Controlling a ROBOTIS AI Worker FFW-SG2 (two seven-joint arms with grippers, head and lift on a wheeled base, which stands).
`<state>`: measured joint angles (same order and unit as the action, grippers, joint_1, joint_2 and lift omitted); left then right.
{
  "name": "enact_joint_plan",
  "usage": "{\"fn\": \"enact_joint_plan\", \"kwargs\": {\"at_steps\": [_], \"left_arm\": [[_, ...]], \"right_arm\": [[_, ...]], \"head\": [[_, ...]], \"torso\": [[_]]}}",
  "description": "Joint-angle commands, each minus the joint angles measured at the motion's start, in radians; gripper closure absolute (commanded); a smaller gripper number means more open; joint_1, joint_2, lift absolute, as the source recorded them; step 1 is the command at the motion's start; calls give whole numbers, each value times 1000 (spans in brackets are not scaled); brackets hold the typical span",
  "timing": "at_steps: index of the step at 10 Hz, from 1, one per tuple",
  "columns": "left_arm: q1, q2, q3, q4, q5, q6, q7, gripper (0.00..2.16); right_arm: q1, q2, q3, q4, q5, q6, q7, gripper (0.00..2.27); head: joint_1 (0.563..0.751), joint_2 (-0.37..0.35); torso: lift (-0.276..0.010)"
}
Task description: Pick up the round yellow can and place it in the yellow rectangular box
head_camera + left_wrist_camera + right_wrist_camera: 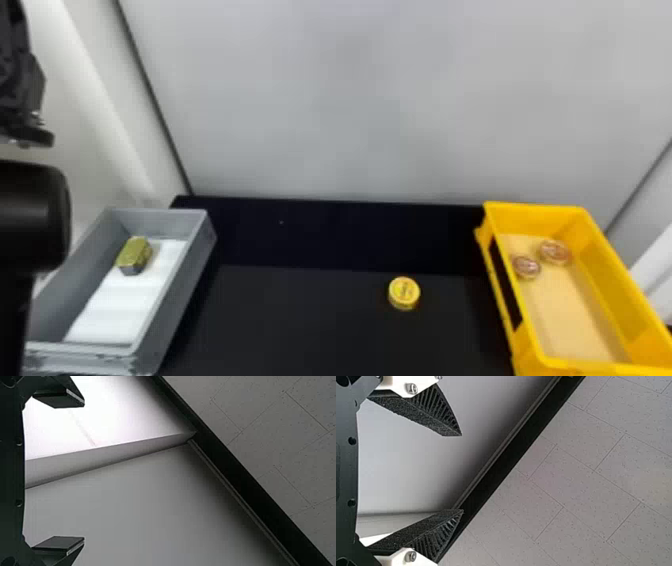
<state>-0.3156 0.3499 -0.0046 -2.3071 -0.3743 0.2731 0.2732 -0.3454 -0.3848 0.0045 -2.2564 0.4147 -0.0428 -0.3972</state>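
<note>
Behind the worktop (300,320), a smooth pale wall (375,100); over the black top, a darker band at the far side. On the bare black surface, right of the middle, the round yellow can (404,293), flat on its base with its lid facing up, between the two containers, nearer the yellow one and touching neither.

At the right, the yellow rectangular box (530,217), lined with a pale yellowish sheet (565,310). Inside, toward the far end, two round reddish-brown tins: a larger one (554,251) and, just beside it on the left, a smaller one (525,267).

At the left, a grey box (160,220) with a white sheet (120,305) along its bottom. In its far part, a greenish-gold angular tin (134,255).

At the left edge of the head view, the black left arm (35,215), raised beside the grey box. In the left wrist view, the left gripper (84,471), fingers released and spread wide, aimed at wall and ceiling. In the right wrist view, the right gripper (462,473), with ribbed fingers (441,409), likewise released and well apart, before wall and ceiling panels (593,455).
</note>
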Motion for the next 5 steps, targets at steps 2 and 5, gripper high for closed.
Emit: {"fn": "enact_joint_plan", "kwargs": {"at_steps": [2,5], "left_arm": [[0,0,0,0,0,0,0,70],[1,0,0,0,0,0,0,68]], "right_arm": [[-1,1,-1,0,0,-2,1,102],[-1,1,-1,0,0,0,1,102]], "head": [[663,54],[663,54]], "torso": [[-10],[-10]]}}
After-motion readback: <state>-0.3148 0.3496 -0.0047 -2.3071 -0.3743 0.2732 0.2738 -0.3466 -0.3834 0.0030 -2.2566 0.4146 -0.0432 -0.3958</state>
